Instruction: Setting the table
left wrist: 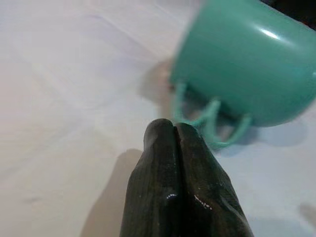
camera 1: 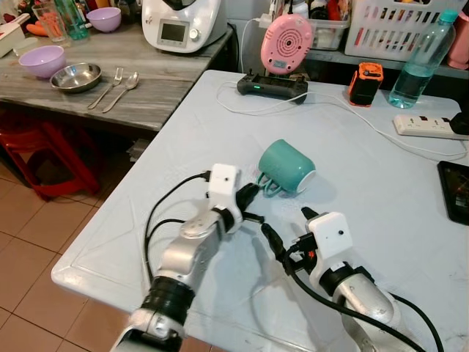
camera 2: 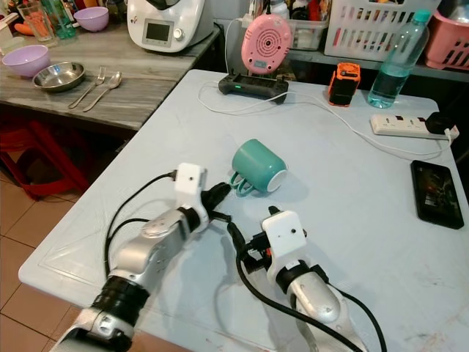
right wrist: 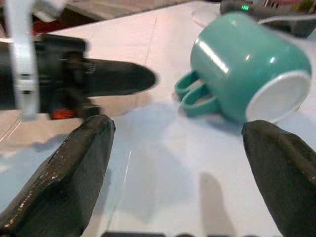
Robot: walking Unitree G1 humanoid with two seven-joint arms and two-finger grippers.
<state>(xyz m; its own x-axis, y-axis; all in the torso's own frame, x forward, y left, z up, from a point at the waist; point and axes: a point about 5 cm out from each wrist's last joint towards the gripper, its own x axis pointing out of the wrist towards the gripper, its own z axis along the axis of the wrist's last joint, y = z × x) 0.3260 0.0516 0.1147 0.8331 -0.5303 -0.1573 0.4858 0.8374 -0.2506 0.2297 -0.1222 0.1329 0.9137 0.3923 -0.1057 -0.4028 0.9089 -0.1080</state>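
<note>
A teal mug (camera 1: 287,167) lies on its side on the white table (camera 1: 381,220), its handle toward me and its white base to the right. My left gripper (camera 1: 251,194) is shut with nothing in it, its tips just short of the mug's handle (left wrist: 212,123). My right gripper (camera 1: 289,226) is open a little nearer to me, with bare table between its fingers (right wrist: 74,168) and the mug (right wrist: 247,64) beyond them.
At the table's far end are a black device (camera 1: 271,86) with a white cable, a pink speaker (camera 1: 286,42), a water bottle (camera 1: 421,62) and a power strip (camera 1: 429,126). A phone (camera 1: 456,191) lies right. The left counter holds bowls (camera 1: 42,60), fork and spoon (camera 1: 113,88).
</note>
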